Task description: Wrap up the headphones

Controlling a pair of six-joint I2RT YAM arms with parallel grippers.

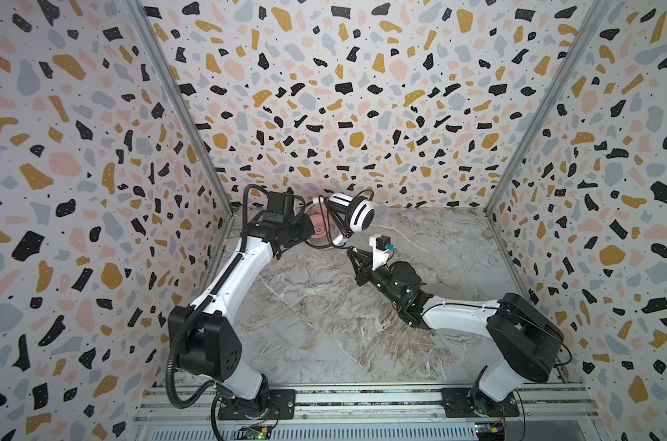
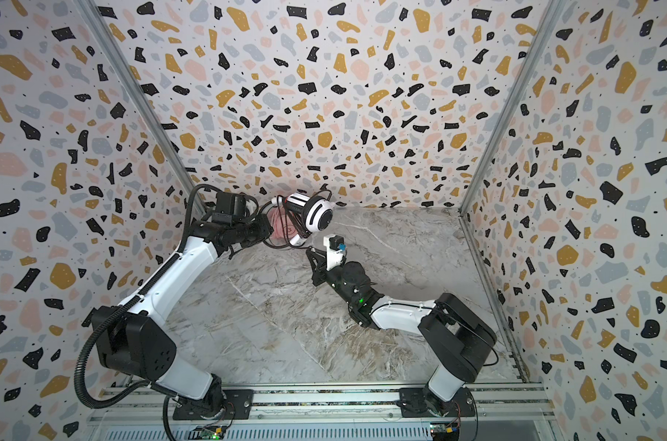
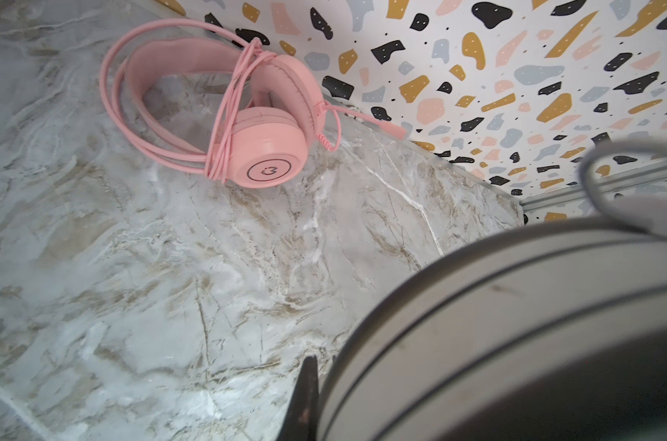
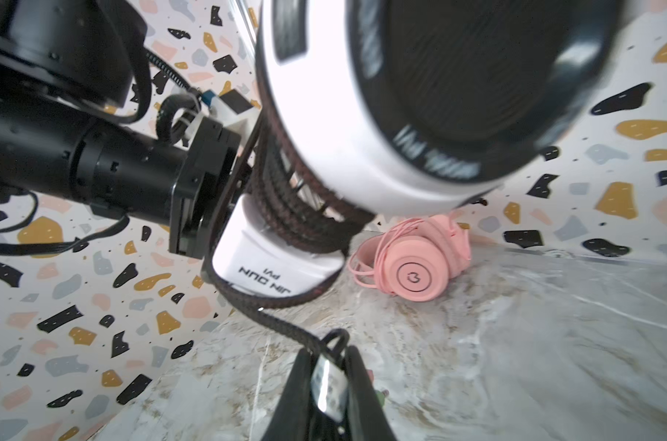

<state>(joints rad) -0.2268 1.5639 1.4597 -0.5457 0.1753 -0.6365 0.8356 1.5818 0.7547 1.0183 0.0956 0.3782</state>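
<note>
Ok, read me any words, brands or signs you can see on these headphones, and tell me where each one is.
"JIN DUN": on the white headset, on its side piece, upside down in the right wrist view.
"PVI": small, beside it, probably.
White lettering on its black earcup ring: too blurred.
The pink headset: a round logo on the earcup, no words.

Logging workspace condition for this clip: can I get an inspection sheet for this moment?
Surface: marble table, with only the pink headset lying on it.
Job's things: pink headset near the table's far edge, pink cord wound round it; white headset held in the air, black cord wound several turns round it.
Clutter: nothing seen.
Grippers: left gripper shut on the white headset; right gripper closed on the black cord's free end.
Cables: black hose loops along the left arm.
Surroundings: terrazzo-patterned walls on three sides.
</note>
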